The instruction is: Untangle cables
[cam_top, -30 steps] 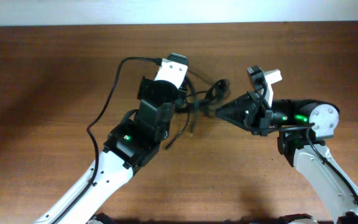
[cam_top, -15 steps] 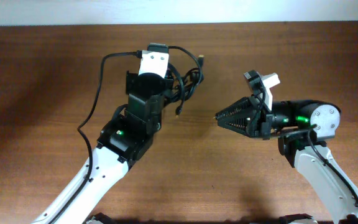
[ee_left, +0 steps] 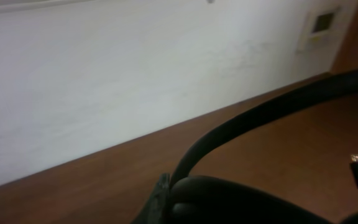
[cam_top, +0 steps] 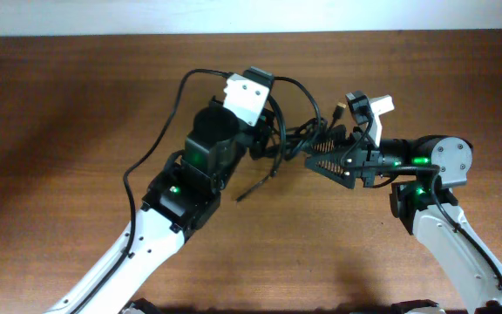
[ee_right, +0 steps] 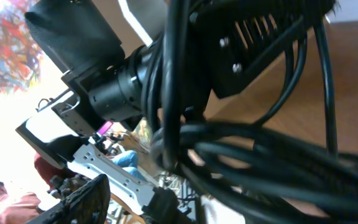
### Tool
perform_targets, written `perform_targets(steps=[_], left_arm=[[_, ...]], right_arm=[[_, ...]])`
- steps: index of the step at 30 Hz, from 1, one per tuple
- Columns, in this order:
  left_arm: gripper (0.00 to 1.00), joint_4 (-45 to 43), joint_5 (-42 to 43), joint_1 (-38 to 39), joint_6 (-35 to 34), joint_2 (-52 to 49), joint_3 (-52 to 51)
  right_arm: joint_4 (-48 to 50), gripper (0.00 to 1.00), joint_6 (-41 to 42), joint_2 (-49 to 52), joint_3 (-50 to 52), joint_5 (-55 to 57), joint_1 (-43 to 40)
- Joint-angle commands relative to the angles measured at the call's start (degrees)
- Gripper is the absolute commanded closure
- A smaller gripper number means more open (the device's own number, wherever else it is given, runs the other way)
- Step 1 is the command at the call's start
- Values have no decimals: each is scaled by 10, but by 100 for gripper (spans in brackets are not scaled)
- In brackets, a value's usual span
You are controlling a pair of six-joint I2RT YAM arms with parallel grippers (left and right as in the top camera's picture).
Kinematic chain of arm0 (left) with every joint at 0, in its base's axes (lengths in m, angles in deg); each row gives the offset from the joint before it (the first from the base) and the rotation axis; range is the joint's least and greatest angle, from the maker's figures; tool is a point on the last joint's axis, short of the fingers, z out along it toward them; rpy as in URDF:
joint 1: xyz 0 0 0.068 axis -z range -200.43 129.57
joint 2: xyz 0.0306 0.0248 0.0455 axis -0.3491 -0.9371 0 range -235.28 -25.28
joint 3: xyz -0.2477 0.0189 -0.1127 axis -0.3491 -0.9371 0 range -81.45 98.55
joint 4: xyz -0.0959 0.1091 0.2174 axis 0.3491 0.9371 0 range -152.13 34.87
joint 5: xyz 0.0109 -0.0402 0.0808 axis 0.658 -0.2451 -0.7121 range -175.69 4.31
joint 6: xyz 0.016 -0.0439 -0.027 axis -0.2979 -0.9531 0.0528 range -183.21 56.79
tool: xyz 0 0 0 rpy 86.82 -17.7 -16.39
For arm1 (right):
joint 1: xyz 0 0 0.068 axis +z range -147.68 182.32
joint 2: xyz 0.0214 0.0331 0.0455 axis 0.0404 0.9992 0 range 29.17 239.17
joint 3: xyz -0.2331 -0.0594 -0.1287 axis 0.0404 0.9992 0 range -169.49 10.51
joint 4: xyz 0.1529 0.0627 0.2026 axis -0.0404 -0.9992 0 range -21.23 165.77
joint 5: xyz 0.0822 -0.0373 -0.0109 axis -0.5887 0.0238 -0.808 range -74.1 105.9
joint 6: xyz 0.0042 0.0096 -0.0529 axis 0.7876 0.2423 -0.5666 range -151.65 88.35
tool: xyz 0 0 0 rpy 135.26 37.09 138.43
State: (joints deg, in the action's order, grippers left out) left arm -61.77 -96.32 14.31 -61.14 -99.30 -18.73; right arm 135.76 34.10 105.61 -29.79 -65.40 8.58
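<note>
Hanging between both arms above the wooden surface point(cam_top: 77, 105), the cables point(cam_top: 290, 135) meet the right tool point(cam_top: 314, 153), which is open and not gripping them; the left tool point(cam_top: 255, 139) holds them.

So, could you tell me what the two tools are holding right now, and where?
Both meet at the cable bundle. The left tool seems to grip its left side, the right tool is open at its right; exact contact is hidden.

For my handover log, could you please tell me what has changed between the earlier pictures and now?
Half a second ago the left gripper had carried the cables up and away from the right gripper. It has now swung back right, and the right one has opened in place, so the bundle lies against its fingers. The right one is not gripping it. The table is unchanged.
</note>
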Motion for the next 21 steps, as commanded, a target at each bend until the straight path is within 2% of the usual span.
perform_targets(steps=[1, 11, 21], left_arm=[[100, -8, 19, 15, -12, 1, 3], [100, -33, 16, 19, -12, 0, 3], [100, -26, 19, 20, -12, -3, 3]], right_arm=[[3, 32, -26, -7, -5, 10, 1], [91, 30, -26, -7, -5, 0, 54], [93, 31, -26, -7, -5, 25, 55]])
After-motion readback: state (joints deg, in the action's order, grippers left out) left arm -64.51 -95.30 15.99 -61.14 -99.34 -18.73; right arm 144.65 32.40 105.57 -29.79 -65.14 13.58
